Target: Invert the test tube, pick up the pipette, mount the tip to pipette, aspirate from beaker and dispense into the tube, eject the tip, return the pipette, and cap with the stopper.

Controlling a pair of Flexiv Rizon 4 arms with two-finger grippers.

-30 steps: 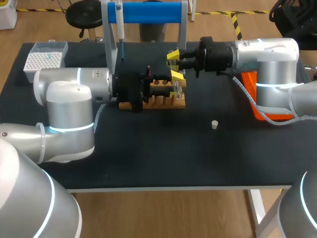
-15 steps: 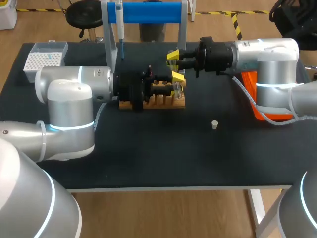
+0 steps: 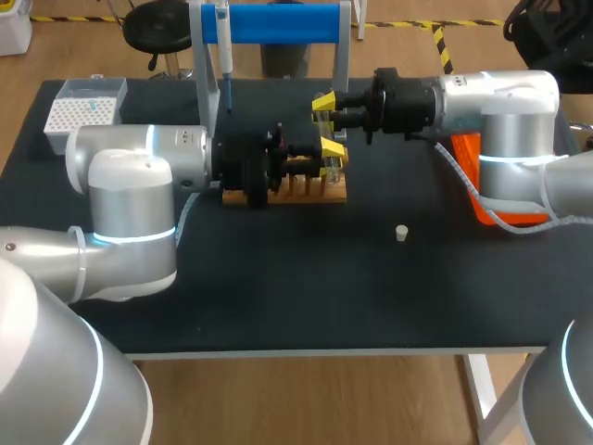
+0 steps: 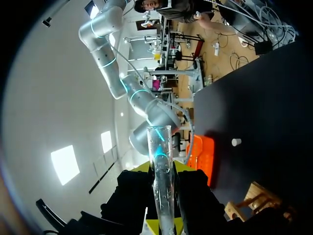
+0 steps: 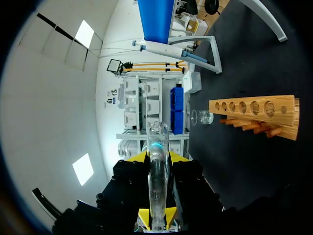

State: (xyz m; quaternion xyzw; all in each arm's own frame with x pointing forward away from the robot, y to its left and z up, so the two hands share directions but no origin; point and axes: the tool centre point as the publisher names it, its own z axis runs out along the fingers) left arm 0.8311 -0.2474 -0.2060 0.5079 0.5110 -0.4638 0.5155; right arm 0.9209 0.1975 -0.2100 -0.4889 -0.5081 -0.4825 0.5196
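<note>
Worktop (image 3: 296, 287) plain black; test tube (image 4: 161, 161) clear glass; left claw (image 4: 162, 196) and right claw (image 5: 157, 193) yellow-tipped, black-bodied; rack (image 3: 329, 193) beneath claws pale wood; stand bar (image 3: 283, 23) beyond them blue; tray (image 3: 466, 158) orange; tip box (image 3: 83, 113) white, dotted.

**Bystanders on the black worktop (image 3: 324, 287)**

A wooden rack (image 3: 315, 193) with a row of holes sits mid-worktop. Behind the rack stands a grey frame with a blue crossbar (image 3: 278, 23). To the rack's right, well apart, lies an orange tray (image 3: 466, 148).
</note>
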